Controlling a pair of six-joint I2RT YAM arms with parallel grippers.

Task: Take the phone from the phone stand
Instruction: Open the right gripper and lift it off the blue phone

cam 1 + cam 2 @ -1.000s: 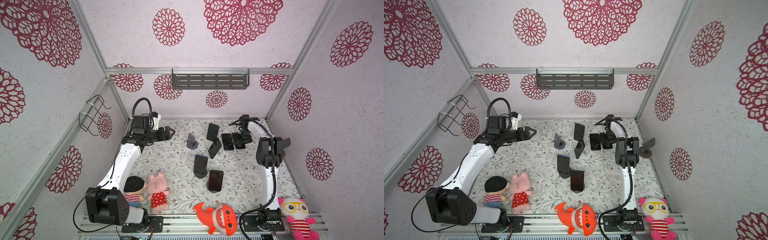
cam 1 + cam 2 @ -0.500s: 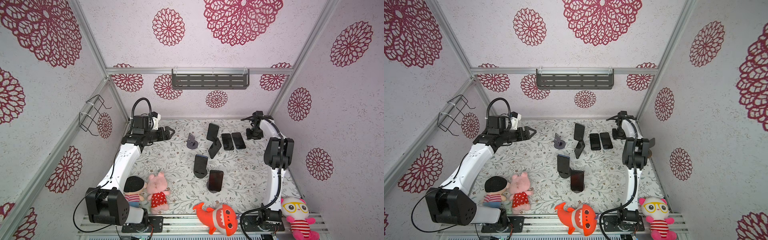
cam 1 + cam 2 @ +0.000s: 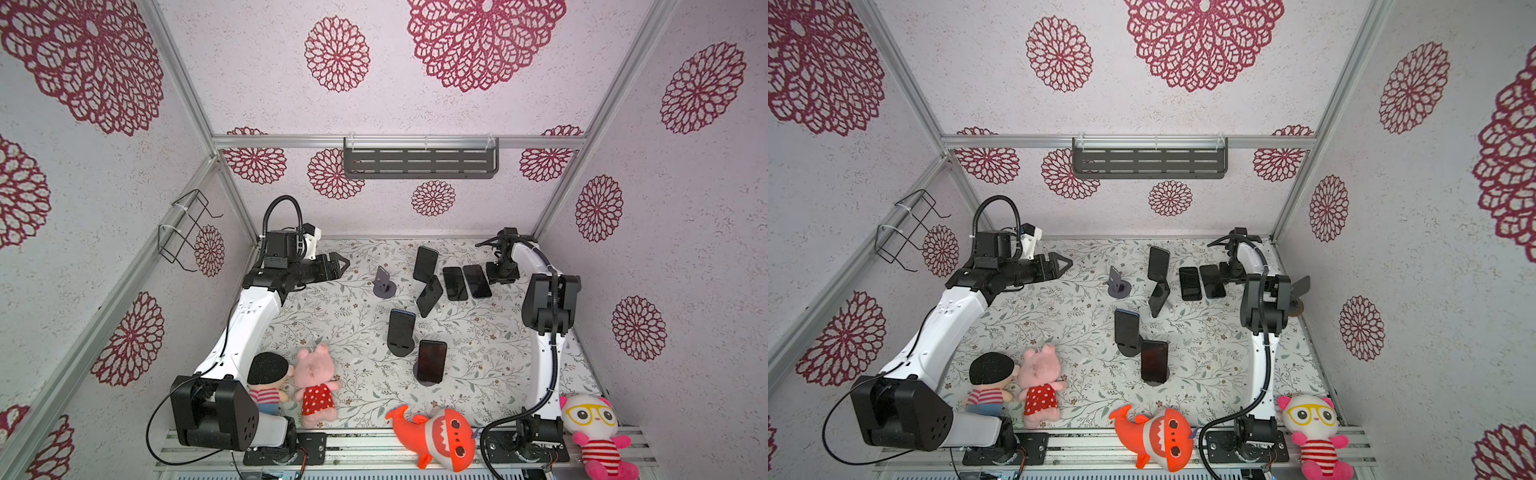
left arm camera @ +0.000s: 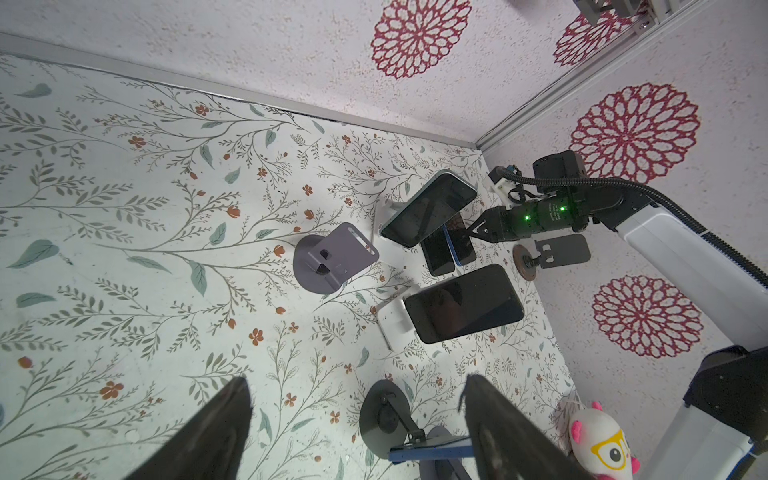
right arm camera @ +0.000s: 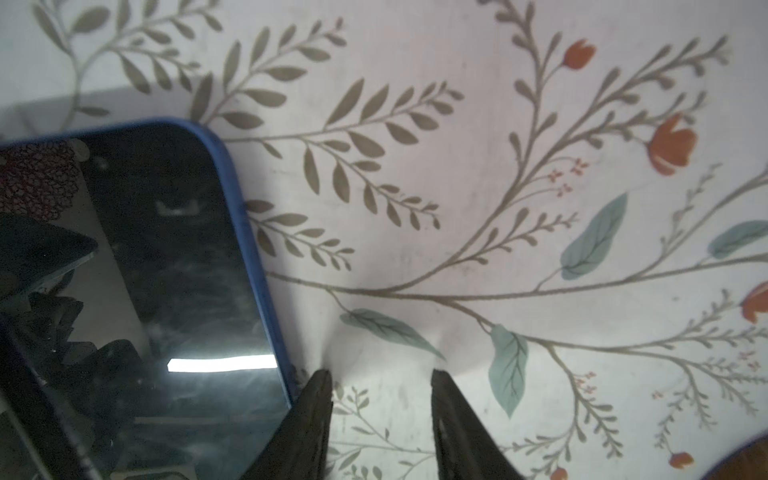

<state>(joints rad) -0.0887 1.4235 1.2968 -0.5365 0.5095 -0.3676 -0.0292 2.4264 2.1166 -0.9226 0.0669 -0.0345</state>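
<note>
The right gripper [image 5: 378, 374] has its jaws a little apart, and only the flowery table [image 5: 478, 174] shows between them. It sits low, just beside the edge of a blue-cased phone [image 5: 166, 270] that lies flat. A second flat phone [image 3: 454, 283] lies right next to that one. I think this back corner is where phones go once they are off.

The left gripper [image 4: 355, 386] has its jaws spread wide and holds nothing. It hangs over bare table, out of the way.

Four phones lean on stands in the middle. One tilted phone [image 4: 463, 303] on a white stand [image 4: 392, 322] is near the right gripper. The stands are crowded, so a top edge looks easiest to reach. The wall is close behind, with more room on the left side.
</note>
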